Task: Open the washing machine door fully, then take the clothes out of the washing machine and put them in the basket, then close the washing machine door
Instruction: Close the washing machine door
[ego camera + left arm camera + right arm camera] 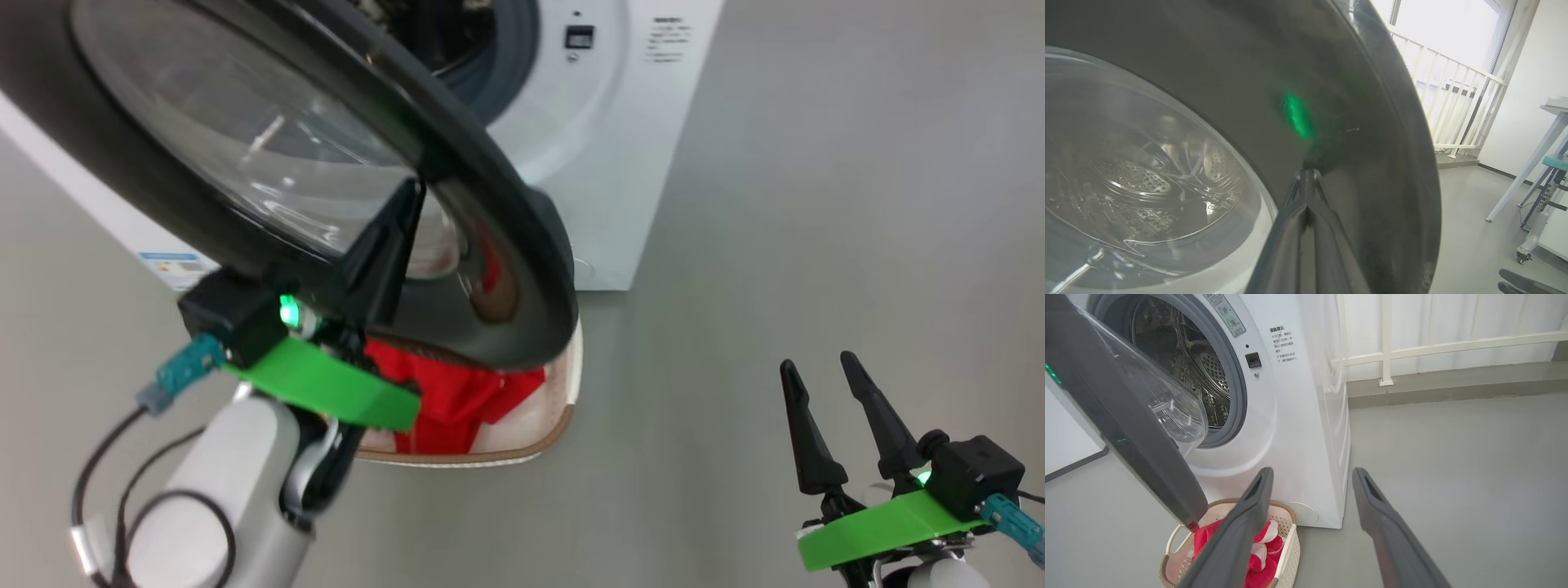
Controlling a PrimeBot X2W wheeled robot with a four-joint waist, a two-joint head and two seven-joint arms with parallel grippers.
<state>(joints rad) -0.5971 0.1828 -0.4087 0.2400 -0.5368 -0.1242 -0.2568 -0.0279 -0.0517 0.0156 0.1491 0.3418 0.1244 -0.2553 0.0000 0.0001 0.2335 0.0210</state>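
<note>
Two grippers: our left gripper (412,200) has its fingers pressed together, tips touching the glossy black rim of the one washing machine door (510,220), which stands ajar. Our right gripper (819,361) gapes wide and empty above open grey floor (816,204). Beneath the door's lower edge we see one basket (557,431) holding the red clothes (453,396), just before the one washing machine (620,147).

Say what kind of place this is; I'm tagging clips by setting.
Likely a lab or test room: washing machine on bare grey floor, white railing, metal-framed table.
</note>
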